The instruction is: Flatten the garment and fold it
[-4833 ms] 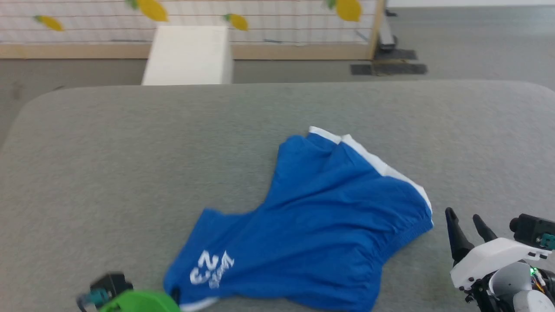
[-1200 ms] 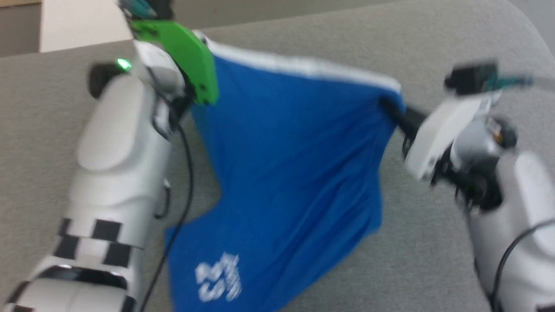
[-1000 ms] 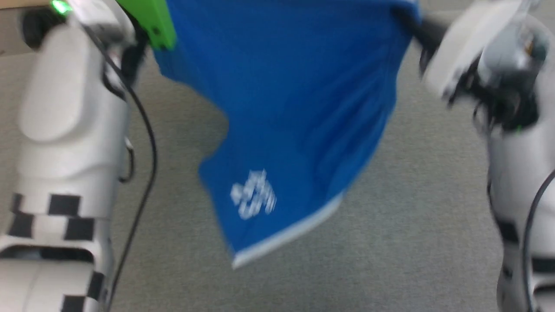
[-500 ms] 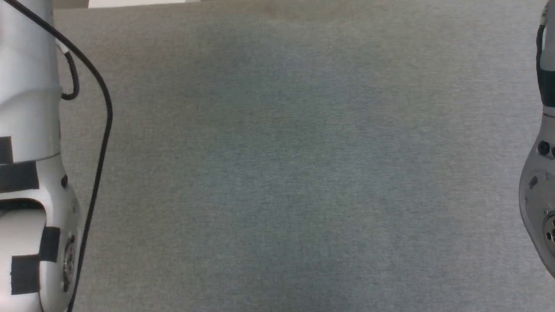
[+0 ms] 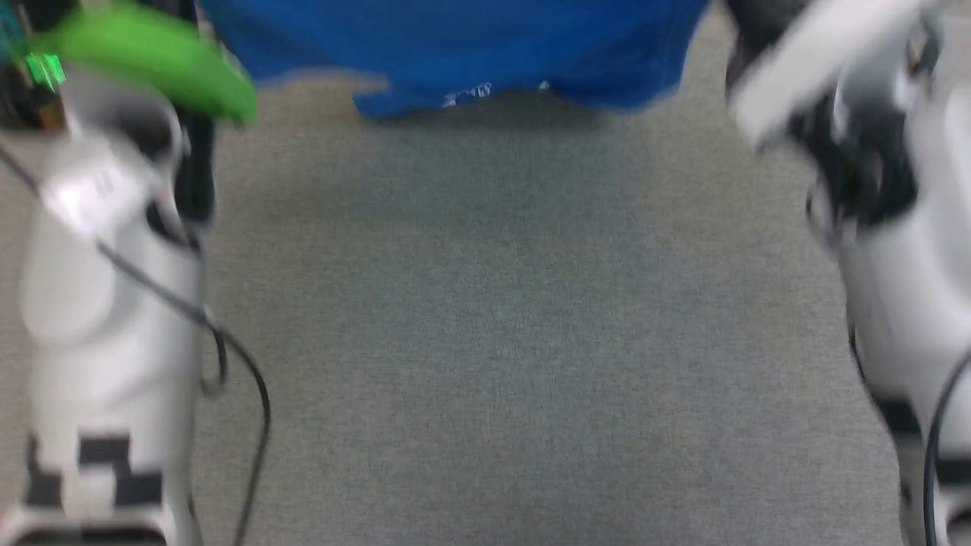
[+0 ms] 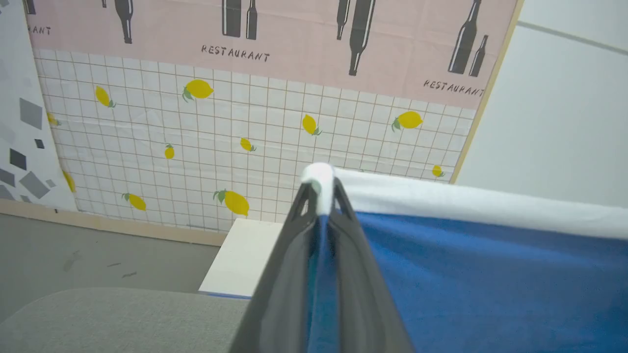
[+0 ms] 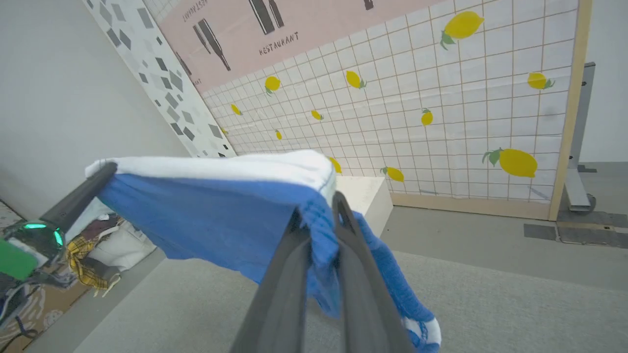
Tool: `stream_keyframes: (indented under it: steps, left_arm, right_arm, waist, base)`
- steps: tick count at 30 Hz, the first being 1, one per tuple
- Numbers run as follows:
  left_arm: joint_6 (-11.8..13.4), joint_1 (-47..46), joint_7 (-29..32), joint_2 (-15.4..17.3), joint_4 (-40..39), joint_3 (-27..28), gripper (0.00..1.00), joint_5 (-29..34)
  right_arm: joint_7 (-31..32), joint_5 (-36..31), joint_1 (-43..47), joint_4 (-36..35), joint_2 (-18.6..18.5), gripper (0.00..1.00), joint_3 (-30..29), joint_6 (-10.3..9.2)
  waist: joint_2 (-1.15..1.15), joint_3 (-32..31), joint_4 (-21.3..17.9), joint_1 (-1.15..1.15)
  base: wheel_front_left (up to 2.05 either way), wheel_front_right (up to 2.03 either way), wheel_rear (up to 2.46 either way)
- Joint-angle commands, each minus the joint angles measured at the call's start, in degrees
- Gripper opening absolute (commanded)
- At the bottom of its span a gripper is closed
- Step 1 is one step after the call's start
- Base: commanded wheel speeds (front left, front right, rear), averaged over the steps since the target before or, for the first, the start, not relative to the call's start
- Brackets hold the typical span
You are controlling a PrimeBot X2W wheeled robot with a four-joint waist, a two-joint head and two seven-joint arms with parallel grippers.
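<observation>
Garment point(image 5: 455, 45) seen blurred along top edge of head view, held up between both arms above grey surface point(image 5: 485, 341). Left gripper point(image 6: 321, 189), centre of left wrist view: jaws pinched narrow on white-trimmed corner, blue fabric spread toward right edge. Right gripper point(image 7: 319, 215), centre of right wrist view: jaws clamped on bunched blue edge, white band stretched toward mid left.
</observation>
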Motion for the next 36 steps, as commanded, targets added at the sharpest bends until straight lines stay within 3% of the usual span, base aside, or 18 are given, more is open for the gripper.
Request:
stream_keyframes:
  steps: [1,5,10,15,20,24,28,36]
  left_arm:
    - [0.7,4.7,-0.6,-0.4,-1.9,0.9,0.00,-1.2]
    - [2.3,18.9,0.4,-1.2,-8.9,1.3,0.00,-2.6]
    - [6.1,38.4,3.1,-3.6,-18.3,1.8,0.00,-4.7]
    - [9.8,54.3,5.8,-5.5,-23.2,1.6,0.00,-5.6]
    - [12.8,64.7,9.9,-6.1,-24.0,0.4,0.00,-5.6]
    - [14.6,69.0,12.7,-5.9,-25.4,0.5,0.00,-6.1]
    - [14.9,68.7,12.9,-5.1,-28.6,1.2,0.00,-6.0]
    - [11.5,54.1,19.3,-1.2,-28.3,-2.4,0.00,-4.6]
  right_arm:
    - [-0.4,1.7,4.9,-2.9,-1.6,0.00,0.8,-0.09]
    - [-0.8,4.9,20.5,-11.8,-5.8,0.00,2.2,-0.09]
    - [0.2,5.9,38.8,-18.3,-7.0,0.00,1.7,-0.09]
    - [3.3,3.2,51.2,-20.8,-7.1,0.00,4.0,-0.09]
    - [10.9,0.2,59.7,-21.0,-8.8,0.00,6.1,-0.09]
    - [18.3,-0.2,64.2,-21.6,-8.1,0.00,5.1,-0.09]
    - [19.3,-1.4,65.0,-24.7,-5.7,0.00,1.3,-0.09]
    - [23.1,-3.3,59.5,-28.4,-3.0,0.00,-3.1,-0.09]
  waist:
    - [0.00,-4.2,0.4,0.00]
    - [0.00,-8.7,0.5,0.00]
    - [0.00,-13.6,0.0,0.00]
    - [0.00,-16.6,-0.3,0.00]
    - [0.00,-18.4,-0.3,0.00]
    - [0.00,-19.3,-0.2,0.00]
    - [0.00,-19.6,-0.4,0.00]
    - [0.00,-16.1,-2.7,0.00]
  base:
    - [0.00,0.00,0.00]
    - [0.00,0.00,0.00]
    - [0.00,0.00,0.00]
    - [0.00,0.00,0.00]
    - [0.00,0.00,0.00]
    - [0.00,0.00,0.00]
    - [0.00,0.00,0.00]
    - [0.00,0.00,0.00]
